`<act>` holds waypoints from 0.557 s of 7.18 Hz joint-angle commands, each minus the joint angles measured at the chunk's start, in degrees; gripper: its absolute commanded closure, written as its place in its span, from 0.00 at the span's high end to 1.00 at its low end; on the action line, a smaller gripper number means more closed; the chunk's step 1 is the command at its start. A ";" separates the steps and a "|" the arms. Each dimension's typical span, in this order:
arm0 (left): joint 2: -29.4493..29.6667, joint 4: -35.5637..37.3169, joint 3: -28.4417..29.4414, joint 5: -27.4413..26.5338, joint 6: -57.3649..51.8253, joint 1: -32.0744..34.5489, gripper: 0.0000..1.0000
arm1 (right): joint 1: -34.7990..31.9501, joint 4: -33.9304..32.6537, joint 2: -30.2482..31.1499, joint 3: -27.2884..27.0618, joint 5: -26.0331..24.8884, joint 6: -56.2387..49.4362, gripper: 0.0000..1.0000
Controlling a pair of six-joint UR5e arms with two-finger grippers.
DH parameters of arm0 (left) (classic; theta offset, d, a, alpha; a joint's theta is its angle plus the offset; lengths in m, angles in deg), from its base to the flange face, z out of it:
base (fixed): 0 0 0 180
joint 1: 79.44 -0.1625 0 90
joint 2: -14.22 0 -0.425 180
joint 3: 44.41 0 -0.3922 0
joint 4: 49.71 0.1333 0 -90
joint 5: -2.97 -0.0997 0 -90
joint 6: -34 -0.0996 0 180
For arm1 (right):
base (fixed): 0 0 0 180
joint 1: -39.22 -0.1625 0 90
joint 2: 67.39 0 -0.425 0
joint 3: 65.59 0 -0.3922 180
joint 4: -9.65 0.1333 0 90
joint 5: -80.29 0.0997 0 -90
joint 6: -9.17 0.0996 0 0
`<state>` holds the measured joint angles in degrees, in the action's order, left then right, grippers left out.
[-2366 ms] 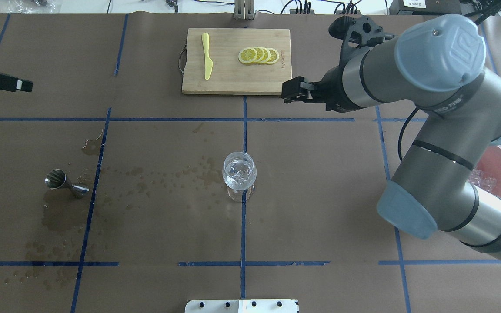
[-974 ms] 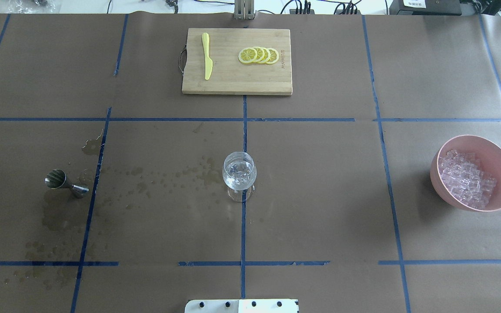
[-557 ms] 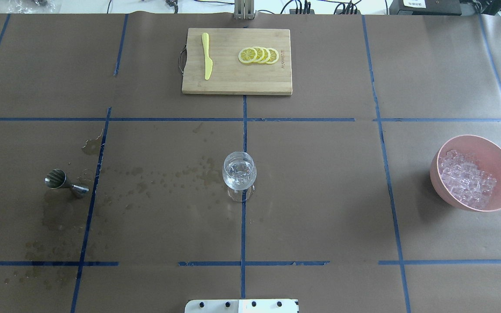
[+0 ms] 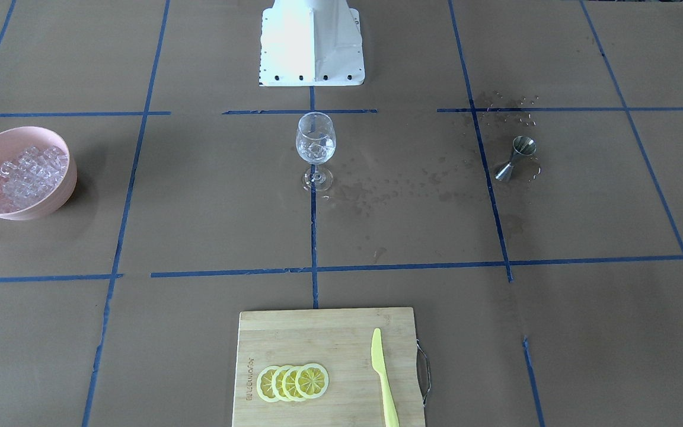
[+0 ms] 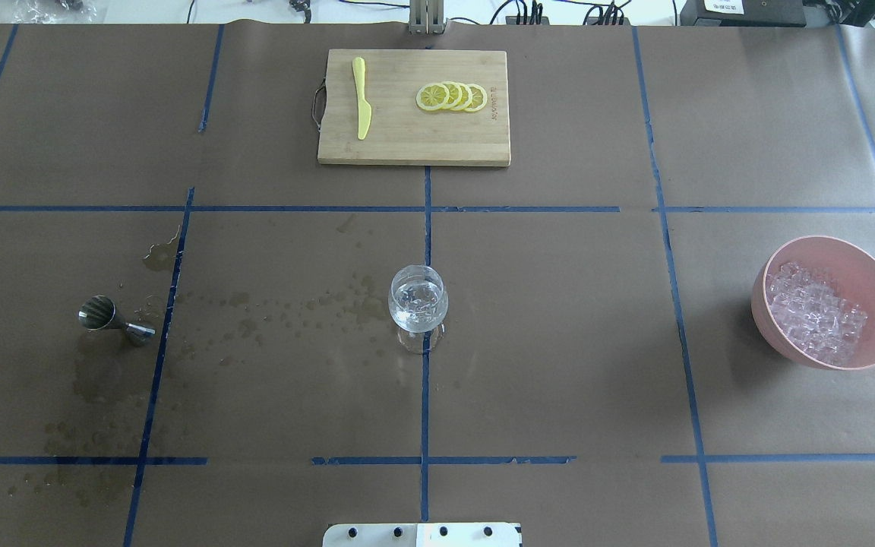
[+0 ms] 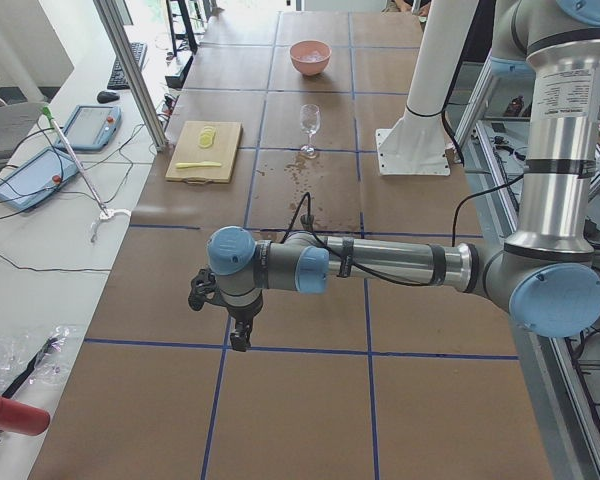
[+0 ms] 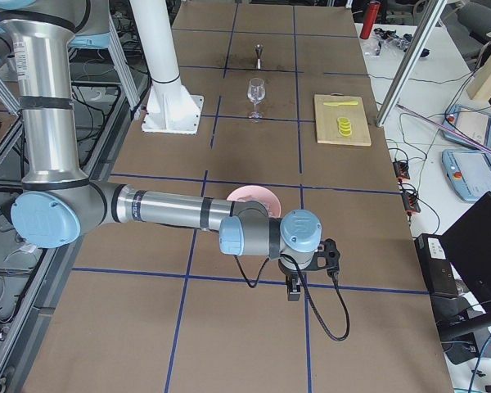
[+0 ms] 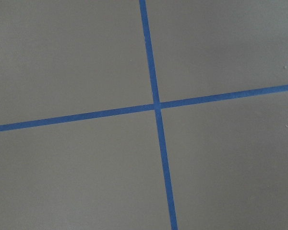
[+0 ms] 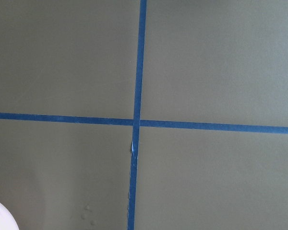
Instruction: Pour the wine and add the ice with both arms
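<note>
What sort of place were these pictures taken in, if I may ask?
Most likely a robotics lab: the brown-paper-covered table is gridded with blue tape lines, a silver-grey jointed left arm and a matching right arm reach over it, and grey control tablets lie on a white side bench.

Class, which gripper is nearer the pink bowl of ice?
Right. The right gripper hangs just past the pink bowl; the left gripper hangs at the opposite end of the table.
</note>
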<state>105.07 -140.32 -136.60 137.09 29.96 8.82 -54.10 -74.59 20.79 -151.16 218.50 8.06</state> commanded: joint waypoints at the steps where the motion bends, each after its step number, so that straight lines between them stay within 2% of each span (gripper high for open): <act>1: -1.01 -0.09 -0.08 0.09 0.00 -0.02 1.00 | -0.28 -2.57 0.94 -4.84 0.14 5.66 1.00; 4: -1.02 -0.18 -0.26 0.27 0.09 -0.02 1.00 | 0.07 -5.23 0.50 -6.27 -0.04 6.29 1.00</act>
<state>104.04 -140.43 -136.78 137.28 30.04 8.81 -54.26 -79.28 21.45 -157.10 218.54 14.02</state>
